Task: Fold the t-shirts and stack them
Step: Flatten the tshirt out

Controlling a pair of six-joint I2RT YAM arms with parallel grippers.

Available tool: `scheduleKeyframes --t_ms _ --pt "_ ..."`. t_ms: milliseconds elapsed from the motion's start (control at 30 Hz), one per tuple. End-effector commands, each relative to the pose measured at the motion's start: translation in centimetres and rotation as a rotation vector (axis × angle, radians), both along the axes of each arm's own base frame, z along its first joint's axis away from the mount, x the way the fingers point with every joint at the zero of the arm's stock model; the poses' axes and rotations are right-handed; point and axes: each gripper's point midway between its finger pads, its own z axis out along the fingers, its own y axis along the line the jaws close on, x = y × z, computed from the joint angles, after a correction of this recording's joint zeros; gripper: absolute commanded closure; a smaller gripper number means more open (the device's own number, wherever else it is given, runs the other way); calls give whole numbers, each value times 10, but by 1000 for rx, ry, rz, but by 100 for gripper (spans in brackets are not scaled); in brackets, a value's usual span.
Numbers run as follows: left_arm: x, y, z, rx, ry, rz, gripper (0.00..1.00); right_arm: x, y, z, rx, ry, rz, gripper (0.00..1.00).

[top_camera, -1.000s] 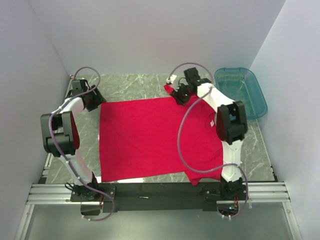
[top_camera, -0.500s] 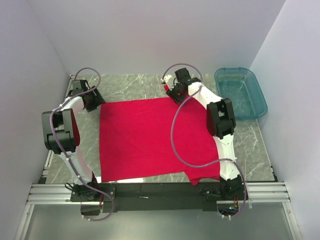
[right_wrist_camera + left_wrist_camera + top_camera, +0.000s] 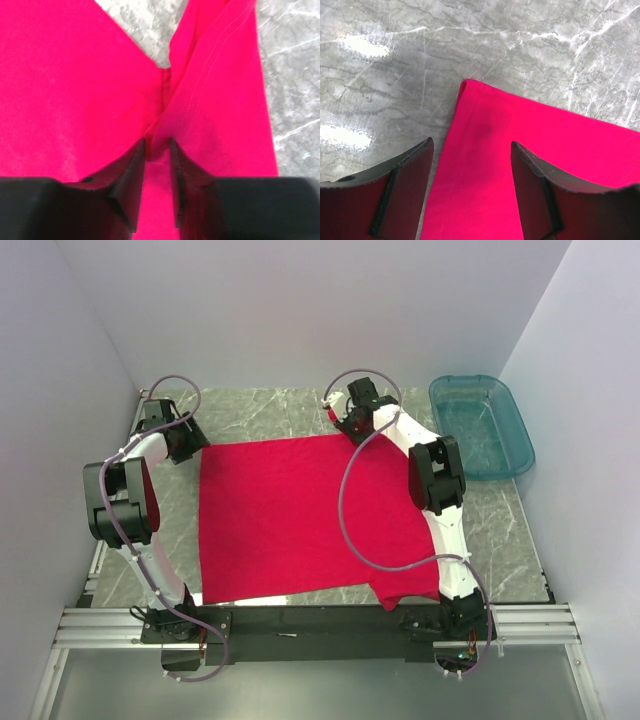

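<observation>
The red t-shirt is lying spread flat on the marble table. It is soft, light cloth that is likely going to sag and crease, so corners and seams are offering the best hold. The right gripper is pinching a raised fold where the sleeve is joining the body, at the far right. The left gripper is hovering over the far left corner with its jaws apart, holding nothing. Compared with a second ago, the right arm is standing further left with narrower jaws, while the left arm is keeping its place.

Left pincer hangs higher, jaws wide apart; right pincer, far forward, seems pinched nearly together
</observation>
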Motion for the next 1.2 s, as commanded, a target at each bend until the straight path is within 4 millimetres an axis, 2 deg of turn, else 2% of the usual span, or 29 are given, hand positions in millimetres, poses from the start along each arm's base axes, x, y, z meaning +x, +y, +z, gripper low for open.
scheduleKeyframes --t_ms 0,67,167,300,400,567,833,1167 --pt "16 9 26 32 -73 4 32 12 3 18 17 -44 -13 74" --pt "16 9 24 35 -69 5 32 12 3 19 22 -57 -13 80" --pt "19 10 21 38 -59 10 32 13 2 31 25 -83 -12 83" --pt "24 14 18 45 -52 16 32 14 0 43 34 -104 -16 94" --pt "28 17 19 58 -53 25 32 14 0 48 48 -112 -18 98" --pt "39 22 10 80 -26 15 35 14 2 57 85 -116 -30 99" --pt "44 13 -3 44 8 -42 50 11 2 58 96 -111 -28 100" --pt "39 10 -24 28 73 -61 50 12 3 60 113 -108 -35 100"
